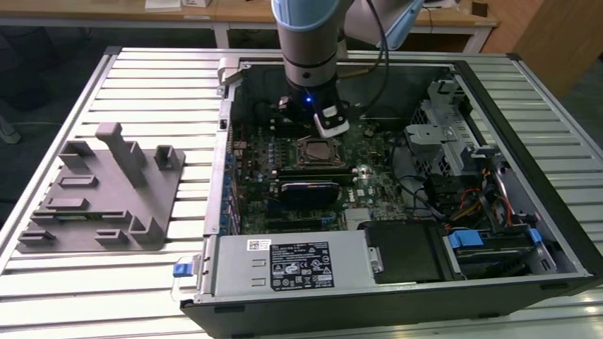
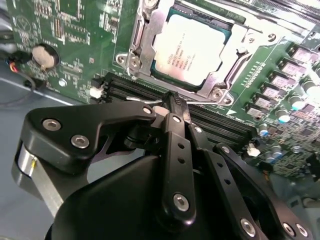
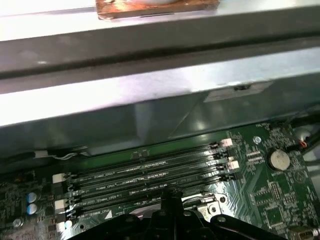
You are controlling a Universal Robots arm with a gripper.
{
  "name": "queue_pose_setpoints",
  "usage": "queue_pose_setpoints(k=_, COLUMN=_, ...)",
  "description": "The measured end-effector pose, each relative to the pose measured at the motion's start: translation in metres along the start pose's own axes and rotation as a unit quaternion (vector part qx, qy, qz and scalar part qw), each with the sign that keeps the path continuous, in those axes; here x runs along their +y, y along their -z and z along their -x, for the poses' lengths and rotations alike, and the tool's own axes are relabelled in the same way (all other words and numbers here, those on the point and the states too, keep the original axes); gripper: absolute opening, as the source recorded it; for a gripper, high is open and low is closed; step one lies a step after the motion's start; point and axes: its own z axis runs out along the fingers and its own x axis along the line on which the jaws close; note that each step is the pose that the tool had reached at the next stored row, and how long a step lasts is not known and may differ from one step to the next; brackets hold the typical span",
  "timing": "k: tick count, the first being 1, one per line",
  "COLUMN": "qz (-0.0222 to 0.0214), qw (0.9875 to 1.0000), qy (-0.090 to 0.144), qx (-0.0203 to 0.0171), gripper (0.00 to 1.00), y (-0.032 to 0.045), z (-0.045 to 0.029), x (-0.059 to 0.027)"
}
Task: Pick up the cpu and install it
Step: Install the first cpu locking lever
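The cpu (image 2: 192, 46), a flat square chip with a shiny silver top, lies in the socket on the green motherboard, and the metal socket frame (image 2: 134, 52) surrounds it. My gripper (image 2: 175, 100) is shut with nothing between its black fingers. Its tips hover just off the socket's edge, beside a thin metal lever (image 2: 142, 99) and over the dark memory slots (image 2: 117, 90). In the first wrist view the gripper (image 3: 172, 192) points at the memory slots (image 3: 145, 175). In the exterior view the arm (image 1: 309, 70) stands inside the open computer case, above the socket (image 1: 318, 152).
A grey moulded tray (image 1: 104, 191) with upright posts sits on the slatted table at the exterior view's left. The case walls (image 1: 222, 141) close in the board, with the power supply (image 1: 292, 265) in front and drive cages and cables (image 1: 452, 148) at the right. A coin battery (image 2: 42, 55) is on the board.
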Motion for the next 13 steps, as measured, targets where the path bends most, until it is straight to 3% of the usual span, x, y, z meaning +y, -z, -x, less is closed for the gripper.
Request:
queue_pose_setpoints(k=5, qz=-0.0029, qw=0.9995, qy=-0.03, qx=-0.0082, gripper=0.11, y=-0.0022, z=-0.0003, x=0.0)
queue_pose_setpoints(k=13, qz=-0.005, qw=0.9984, qy=-0.055, qx=-0.015, gripper=0.11, y=-0.0067, z=-0.0018, x=0.004)
